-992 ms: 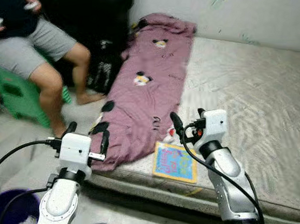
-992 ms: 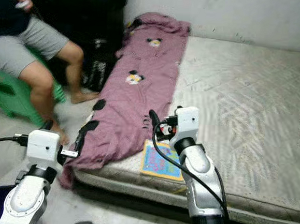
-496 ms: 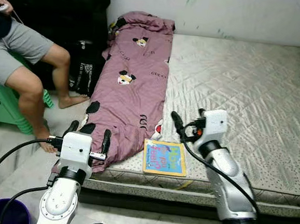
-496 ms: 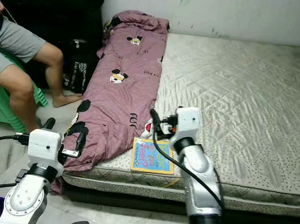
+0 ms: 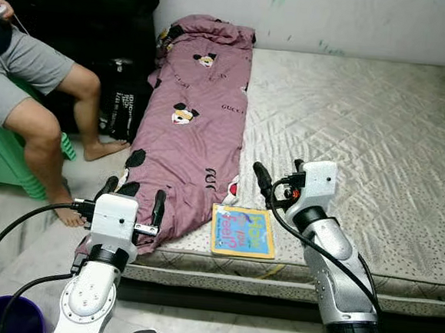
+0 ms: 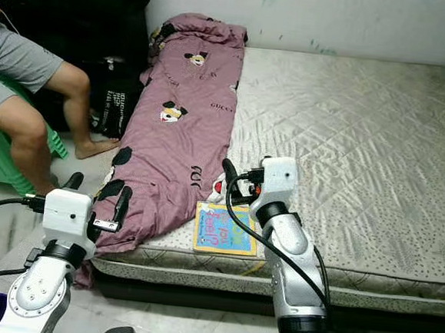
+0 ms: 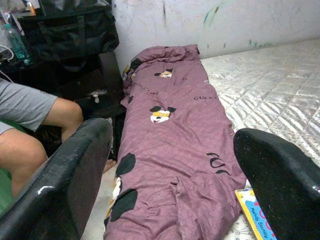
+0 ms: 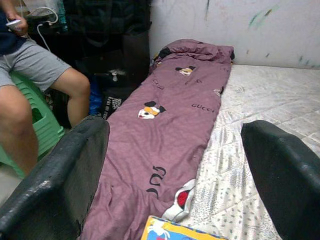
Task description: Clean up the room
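Left gripper (image 5: 131, 199): open, holds nothing, beside blanket (image 5: 191, 118) edge.
Right gripper (image 5: 261, 179): open, holds nothing, above book (image 5: 242, 231).
Book: flat on mattress (image 5: 364, 131), touching blanket.

Grey quilted mattress (image 5: 380, 125) low on the floor against the wall. Purple cartoon-print blanket (image 5: 191, 125) runs along its left edge, near end drooping over the side. Colourful children's book (image 5: 242, 231) lies flat at the front edge, just beside the blanket.
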### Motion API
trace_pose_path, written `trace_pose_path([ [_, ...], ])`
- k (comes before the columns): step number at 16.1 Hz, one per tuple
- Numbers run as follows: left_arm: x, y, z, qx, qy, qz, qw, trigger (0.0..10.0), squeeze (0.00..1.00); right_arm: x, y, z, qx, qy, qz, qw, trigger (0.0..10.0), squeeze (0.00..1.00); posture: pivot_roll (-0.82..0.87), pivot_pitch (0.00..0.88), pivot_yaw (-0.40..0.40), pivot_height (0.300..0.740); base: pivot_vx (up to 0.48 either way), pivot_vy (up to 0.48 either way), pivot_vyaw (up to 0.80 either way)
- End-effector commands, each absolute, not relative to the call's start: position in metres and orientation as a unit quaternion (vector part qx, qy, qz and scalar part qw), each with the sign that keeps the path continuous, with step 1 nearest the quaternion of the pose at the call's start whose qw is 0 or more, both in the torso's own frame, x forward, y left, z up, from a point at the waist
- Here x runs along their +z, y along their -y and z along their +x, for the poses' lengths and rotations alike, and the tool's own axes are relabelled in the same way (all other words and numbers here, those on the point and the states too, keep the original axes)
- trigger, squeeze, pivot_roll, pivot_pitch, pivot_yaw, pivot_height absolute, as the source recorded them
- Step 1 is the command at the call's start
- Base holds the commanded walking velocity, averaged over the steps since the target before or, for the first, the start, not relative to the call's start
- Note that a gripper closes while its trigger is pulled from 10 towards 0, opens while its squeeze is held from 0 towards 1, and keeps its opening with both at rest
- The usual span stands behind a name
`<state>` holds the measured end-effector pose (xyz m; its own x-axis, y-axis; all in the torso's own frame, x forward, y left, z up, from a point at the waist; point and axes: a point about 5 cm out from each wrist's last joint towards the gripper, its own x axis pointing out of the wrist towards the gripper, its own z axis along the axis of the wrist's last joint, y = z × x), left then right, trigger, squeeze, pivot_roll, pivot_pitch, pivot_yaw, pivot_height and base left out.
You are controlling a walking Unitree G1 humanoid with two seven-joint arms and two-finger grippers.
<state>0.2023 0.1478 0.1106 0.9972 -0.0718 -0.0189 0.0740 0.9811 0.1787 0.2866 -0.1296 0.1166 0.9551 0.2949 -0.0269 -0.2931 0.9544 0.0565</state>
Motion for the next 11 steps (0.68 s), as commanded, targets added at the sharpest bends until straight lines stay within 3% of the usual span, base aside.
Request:
trace_pose_path([
  [1, 0.1087, -0.1484, 0.2027, -0.039, -0.011, 0.089, 0.995, 10.0, 0.0, 0.1167, 0.128, 0.2888, 0.154, -0.019, 0.025, 0.988, 10.0, 0.0, -0.03, 0.0, 0.008, 0.74, 0.0, 0.0, 0.0],
  [4, 0.111, -0.1458, 0.2021, -0.05, -0.002, 0.082, 0.995, 10.0, 0.0, 0.1173, 0.128, 0.289, 0.156, -0.019, 0.023, 0.987, 10.0, 0.0, -0.03, 0.0, -0.002, 0.74, 0.0, 0.0, 0.0],
  [11, 0.1108, -0.1449, 0.2019, -0.055, -0.001, 0.079, 0.995, 10.0, 0.0, 0.1174, 0.1279, 0.2892, 0.156, -0.019, 0.022, 0.987, 10.0, 0.0, -0.03, 0.0, -0.003, 0.74, 0.29, 0.0, 0.0],
])
